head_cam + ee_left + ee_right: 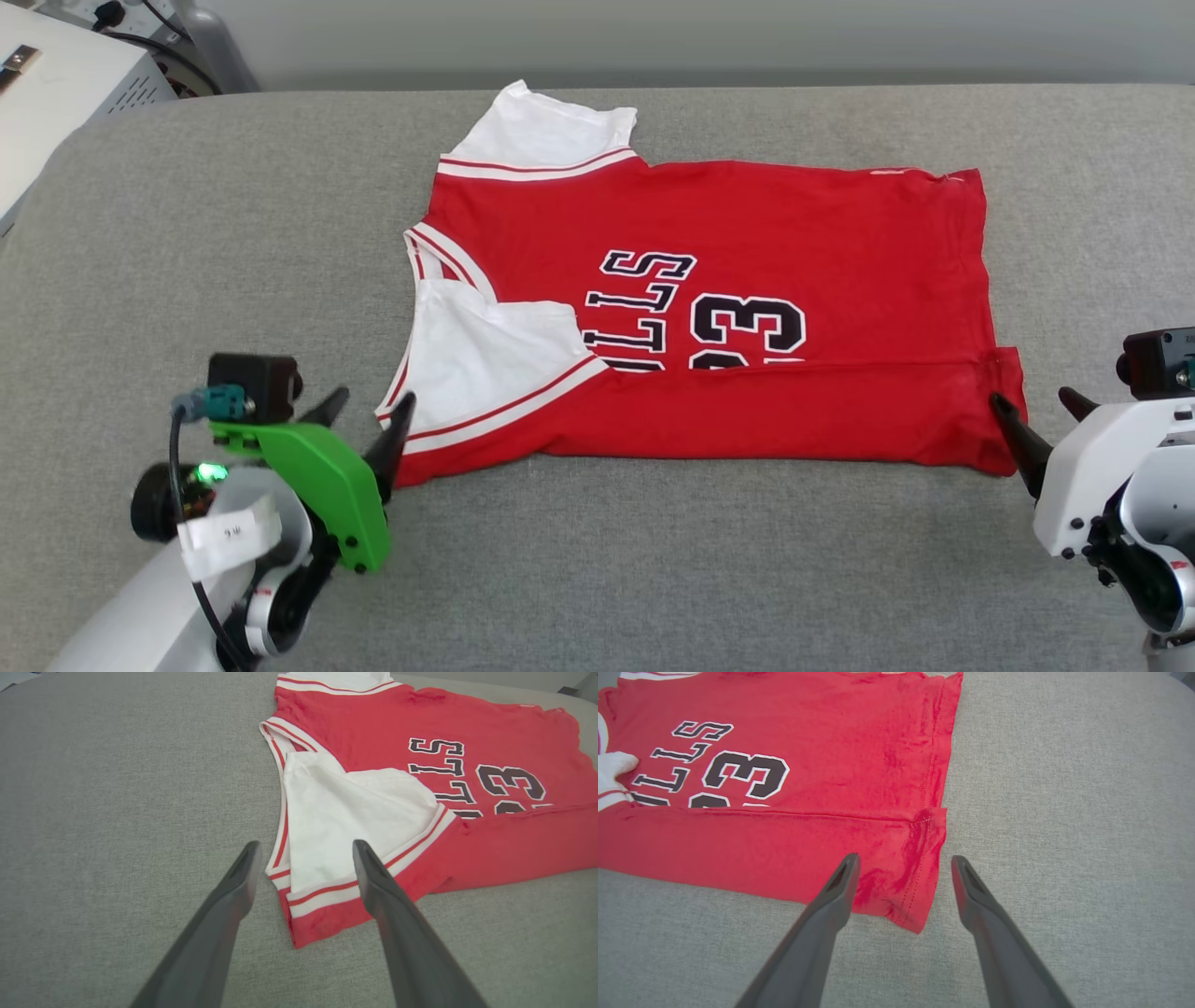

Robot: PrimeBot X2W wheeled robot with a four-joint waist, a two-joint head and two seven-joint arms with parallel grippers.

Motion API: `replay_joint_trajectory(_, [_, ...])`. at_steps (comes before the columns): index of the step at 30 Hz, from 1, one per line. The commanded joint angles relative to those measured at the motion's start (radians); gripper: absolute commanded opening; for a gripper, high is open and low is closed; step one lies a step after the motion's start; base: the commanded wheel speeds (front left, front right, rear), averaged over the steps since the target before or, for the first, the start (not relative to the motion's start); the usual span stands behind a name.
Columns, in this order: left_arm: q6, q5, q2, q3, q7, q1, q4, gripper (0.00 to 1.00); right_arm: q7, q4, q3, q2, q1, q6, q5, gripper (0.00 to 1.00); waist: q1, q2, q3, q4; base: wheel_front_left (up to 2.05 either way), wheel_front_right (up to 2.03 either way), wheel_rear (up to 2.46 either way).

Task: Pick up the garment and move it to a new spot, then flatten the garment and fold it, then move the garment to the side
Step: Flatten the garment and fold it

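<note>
**Red jersey lies partly folded, both grippers open at its near corners**

Red with white sleeves, the garment (pixel 747 280) lies flat in the middle of the grey cloth surface (pixel 187 233) in the head view, with the collar toward the left of the frame and the hem toward the right. Its lower long edge is folded up over the front, so the fold hides the bottom part of the black letters and of the number. The nearer white sleeve is turned in over the chest.

The left gripper (pixel 373 397) rises from the lower left of the frame on a pale forearm that carries a green bracket (pixel 327 485). Its two dark fingers point up the frame and stand wide apart, with nothing between them. In the left wrist view they are on both sides of the striped sleeve corner.

The right gripper (pixel 1033 397) comes in from the lower right edge on a white wrist. Its fingers are also spread wide and hold nothing. In the right wrist view one finger is over the red hem corner and the other over the bare grey cloth. Whether any fingertip touches the fabric cannot be told.
</note>
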Motion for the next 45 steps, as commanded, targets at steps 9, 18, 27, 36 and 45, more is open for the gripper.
replay_joint_trajectory(9, [0.101,-0.015,0.025,-0.012,0.058,0.077,-0.064,1.00,0.044,-0.139,-0.032,0.100,0.064,-0.001,-0.041,1.00,0.0000,0.0106,0.053,-0.032,0.00,0.00,0.00])
replay_joint_trajectory(18, [0.135,-0.009,0.020,-0.013,0.083,0.056,0.016,1.00,0.040,-0.163,-0.019,0.128,0.071,-0.001,-0.045,1.00,0.0000,0.0106,0.109,-0.062,0.00,0.00,0.00])
replay_joint_trajectory(27, [0.109,-0.016,0.015,-0.037,0.112,0.045,0.103,0.32,0.033,-0.162,-0.003,0.135,0.061,-0.001,-0.039,1.00,0.0000,0.0106,0.144,-0.085,0.00,0.00,0.00])
replay_joint_trajectory(36, [0.072,-0.034,-0.007,-0.055,0.118,0.049,0.101,0.00,0.036,-0.147,-0.002,0.104,0.050,-0.001,-0.051,1.00,0.0000,0.0106,0.109,-0.063,0.00,0.00,0.00])
replay_joint_trajectory(45, [0.092,0.009,0.005,-0.038,0.059,0.025,-0.064,0.00,0.089,-0.059,-0.048,0.080,0.011,-0.001,-0.106,1.00,0.0000,0.0106,0.086,-0.009,0.00,0.00,0.00])
